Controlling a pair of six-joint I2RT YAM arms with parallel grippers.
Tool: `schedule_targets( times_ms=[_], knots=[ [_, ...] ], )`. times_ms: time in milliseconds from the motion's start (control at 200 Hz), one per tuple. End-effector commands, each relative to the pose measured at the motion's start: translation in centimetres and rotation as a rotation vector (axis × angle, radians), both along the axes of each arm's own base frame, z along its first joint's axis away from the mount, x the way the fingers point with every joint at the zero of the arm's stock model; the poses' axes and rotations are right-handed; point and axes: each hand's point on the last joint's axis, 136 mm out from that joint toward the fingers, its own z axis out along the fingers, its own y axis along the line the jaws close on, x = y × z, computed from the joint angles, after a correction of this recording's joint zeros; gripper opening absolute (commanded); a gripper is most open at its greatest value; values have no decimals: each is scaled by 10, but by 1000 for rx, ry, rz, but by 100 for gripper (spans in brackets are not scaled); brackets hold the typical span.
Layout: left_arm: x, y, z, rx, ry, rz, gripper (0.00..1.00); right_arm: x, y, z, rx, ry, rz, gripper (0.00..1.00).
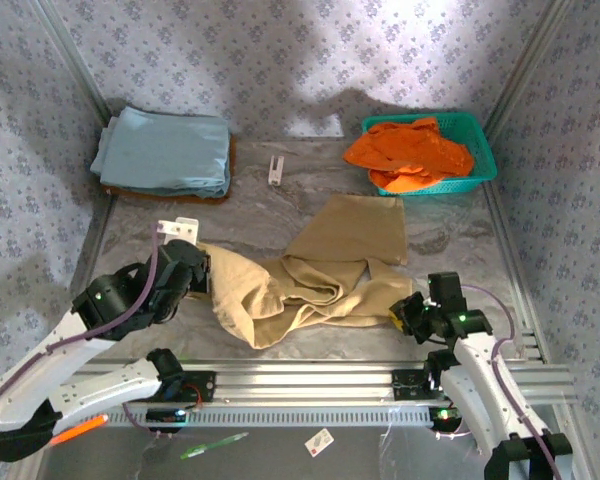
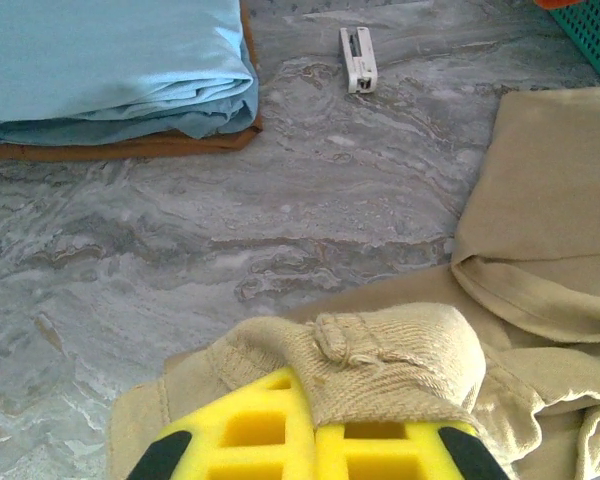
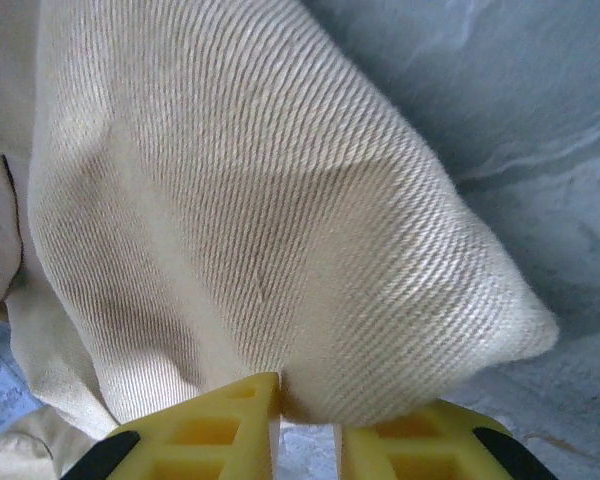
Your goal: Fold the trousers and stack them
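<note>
Raised above the left side of the table, the left gripper (image 1: 204,264) had its yellow fingers (image 2: 240,430) clamped on a bunched, coarse-woven fold of the trousers (image 1: 320,270). The right gripper (image 1: 401,312) sat at the garment's right end. In the right wrist view its tips (image 3: 308,405) stood almost together under a rounded twill fold, but I could not tell whether cloth was actually pinched.

The tan trousers lay crumpled across the middle of the grey marbled table (image 1: 270,205), between the two grippers. One flat leg reached away toward the far right.

Beyond them ran a bare strip of tabletop, with a small white object (image 1: 277,169) lying by itself.

At the far right, a teal mesh basket (image 1: 483,140) held a rumpled bright orange garment (image 1: 410,150). At the far left, a smooth light blue folded cloth (image 1: 165,150) sat squarely on a brown layer (image 2: 130,150). Patterned walls (image 1: 280,50) closed in the back and both sides.
</note>
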Motion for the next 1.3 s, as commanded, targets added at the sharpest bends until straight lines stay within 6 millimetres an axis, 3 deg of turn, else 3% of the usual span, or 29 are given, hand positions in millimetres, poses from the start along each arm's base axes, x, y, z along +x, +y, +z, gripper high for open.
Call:
schedule_targets(
  times_ms=[0,80,135,190,320,455,625,730,815,919,1144,1294],
  knots=[
    [2,0,10,-35,-31,4,0,3,-3,11,10,-24,13,22],
    [2,0,10,-31,-30,4,0,3,-3,21,30,-35,21,19],
    [3,0,9,-30,-28,3,0,4,-3,29,41,-53,18,6],
    [4,-1,9,-33,-30,3,0,6,-3,35,59,-70,13,4],
    [5,-3,8,-32,-25,0,0,7,-6,40,50,-75,6,26],
    [5,-3,8,-32,-26,-1,0,6,-10,26,27,-46,-5,43],
    [5,-2,8,-32,-23,0,0,2,-8,9,39,1,3,47],
    [5,-1,9,-35,-25,3,0,5,-14,7,0,-13,0,27],
    [5,-1,12,-36,-30,5,0,9,-18,12,-31,-37,14,0],
    [5,7,24,-37,-57,31,0,22,-29,44,-115,-123,33,0],
    [-4,47,64,-45,-157,153,0,34,-62,158,-319,-365,-19,0],
    [-16,73,82,-76,-191,217,0,33,-81,217,-414,-481,-76,0]
  ],
)
